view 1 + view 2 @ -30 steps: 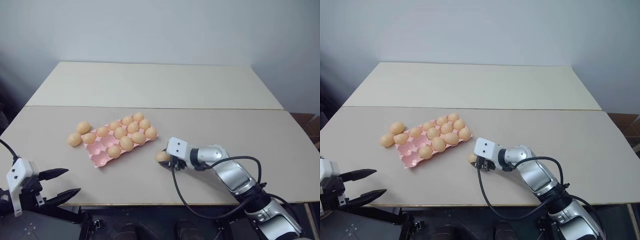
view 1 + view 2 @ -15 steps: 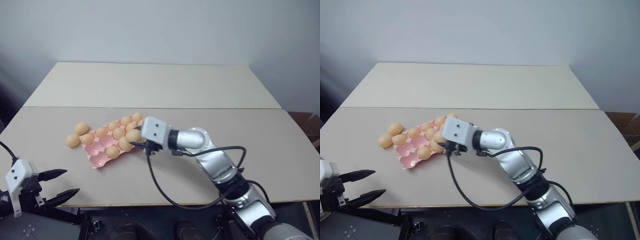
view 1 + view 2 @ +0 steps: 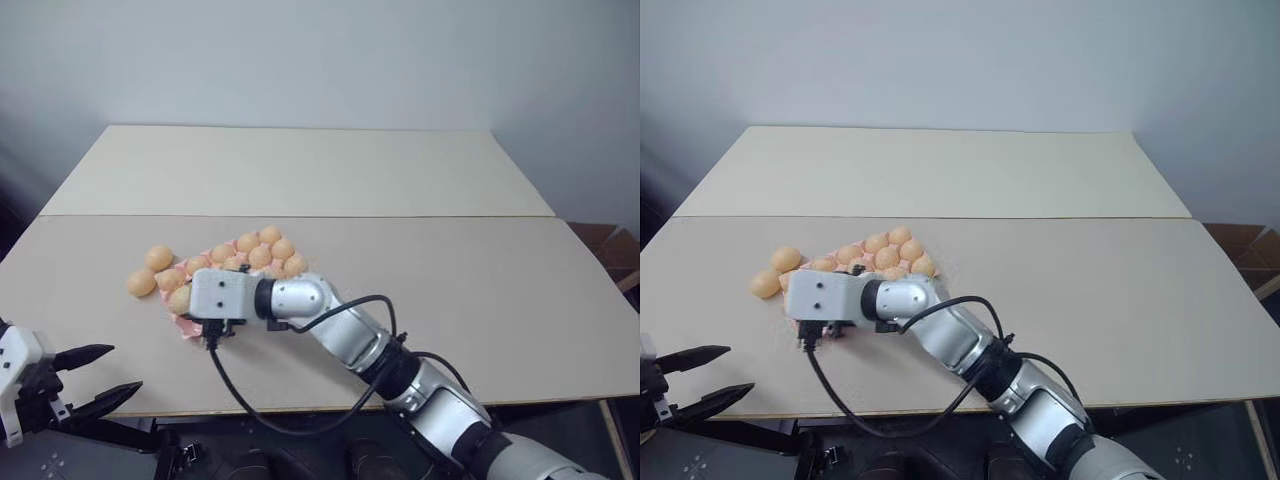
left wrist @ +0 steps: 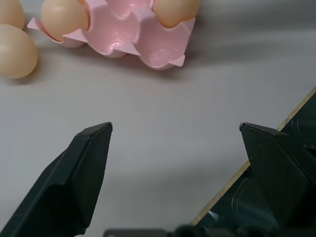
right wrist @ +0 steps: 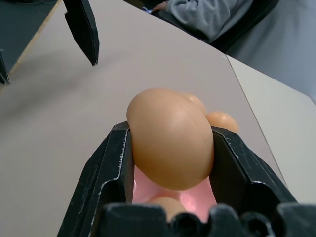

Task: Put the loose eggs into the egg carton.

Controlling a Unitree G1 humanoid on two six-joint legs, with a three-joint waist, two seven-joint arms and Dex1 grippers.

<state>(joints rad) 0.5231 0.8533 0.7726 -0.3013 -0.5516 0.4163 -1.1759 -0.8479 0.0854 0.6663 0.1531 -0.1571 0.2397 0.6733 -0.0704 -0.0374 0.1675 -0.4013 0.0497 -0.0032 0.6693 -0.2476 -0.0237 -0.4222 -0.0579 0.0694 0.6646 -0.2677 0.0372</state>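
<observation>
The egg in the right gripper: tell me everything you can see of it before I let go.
The held egg is smooth, light orange-tan, oval and matte, with no crack or mark visible. It sits clamped between the right gripper's two black fingers, one on each side, with its rounded end standing clear above them. It hangs over the near-left part of the pink egg carton; pink cups show directly under it. Whether it already touches the carton I cannot tell.
</observation>
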